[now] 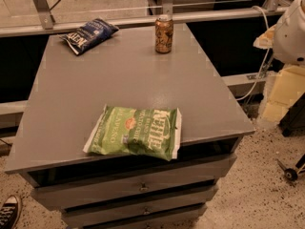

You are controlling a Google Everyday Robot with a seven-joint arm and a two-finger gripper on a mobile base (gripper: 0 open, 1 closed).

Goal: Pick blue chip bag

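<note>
The blue chip bag (89, 34) lies flat at the far left corner of the grey table top (124, 80). It is dark navy with white lettering and sits apart from everything else. My gripper is in view. It and a white rounded part of my arm (291, 32) show at the upper right edge, off to the right of the table and far from the bag.
A larger green Kettle chip bag (134, 131) lies near the table's front edge. A brown can (163, 34) stands upright at the far middle. Drawers (138, 187) sit below the top. A rail (143, 20) runs behind the table. A shoe (8, 211) shows at bottom left.
</note>
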